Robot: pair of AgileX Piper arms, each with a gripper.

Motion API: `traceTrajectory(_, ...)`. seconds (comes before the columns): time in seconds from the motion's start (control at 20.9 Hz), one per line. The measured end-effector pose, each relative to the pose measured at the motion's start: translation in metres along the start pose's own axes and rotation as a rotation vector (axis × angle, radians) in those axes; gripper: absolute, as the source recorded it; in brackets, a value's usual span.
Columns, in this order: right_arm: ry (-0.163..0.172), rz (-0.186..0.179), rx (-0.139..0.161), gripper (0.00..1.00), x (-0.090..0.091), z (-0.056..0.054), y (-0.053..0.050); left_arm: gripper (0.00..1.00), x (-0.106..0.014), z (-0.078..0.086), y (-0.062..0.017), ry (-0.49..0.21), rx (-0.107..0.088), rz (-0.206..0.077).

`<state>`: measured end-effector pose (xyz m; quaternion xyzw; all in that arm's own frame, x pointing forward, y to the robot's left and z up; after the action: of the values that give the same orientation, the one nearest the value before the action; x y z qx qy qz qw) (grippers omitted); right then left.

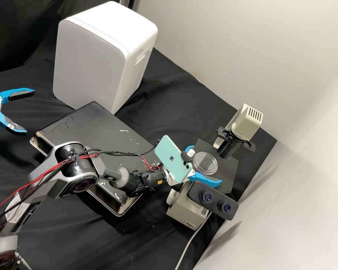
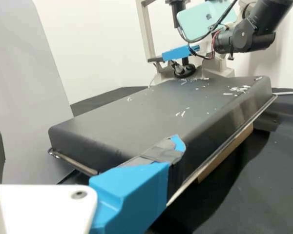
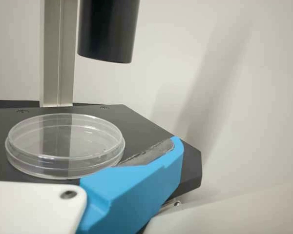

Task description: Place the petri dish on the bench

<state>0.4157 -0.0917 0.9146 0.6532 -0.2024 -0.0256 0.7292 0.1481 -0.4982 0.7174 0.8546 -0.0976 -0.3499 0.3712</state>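
A clear petri dish (image 1: 206,162) (image 3: 64,144) rests on the black stage of the microscope (image 1: 193,210), under its dark lens tube (image 3: 109,29). My right gripper (image 1: 198,165) is open at the stage with the dish between its blue fingers, one finger (image 3: 136,180) lying close along the dish's rim; I cannot tell whether it touches. A mint-green phone (image 1: 172,157) on that wrist hides part of the gripper. My left gripper (image 1: 11,108) (image 2: 63,170) hangs open and holds nothing at the bench's far left, beside the black slab (image 2: 161,117).
A flat black slab on a metal tray (image 1: 90,131) lies mid-bench between the two grippers. A tall white box (image 1: 101,52) stands behind it. The microscope sits close to the white wall (image 1: 289,75) on the right. Black cloth covers the bench.
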Motion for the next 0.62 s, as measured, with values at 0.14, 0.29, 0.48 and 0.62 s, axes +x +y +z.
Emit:
traceTrajectory(0.14,-0.006,-0.007,-0.001,1.0,-0.003,0.001,-0.001,1.0,0.0,0.0,-0.0003,0.0,0.0,-0.001)
traceTrajectory(0.29,-0.012,-0.024,-0.009,1.0,-0.013,0.002,-0.001,1.0,0.0,0.0,-0.0003,-0.002,0.0,-0.002)
traceTrajectory(0.48,-0.001,-0.021,-0.024,1.0,-0.028,-0.002,0.01,1.0,0.0,0.0,-0.0003,-0.002,0.0,-0.002)
traceTrajectory(0.62,0.004,-0.01,-0.014,1.0,-0.032,-0.003,0.017,1.0,0.0,0.0,-0.0003,-0.002,0.0,-0.002)
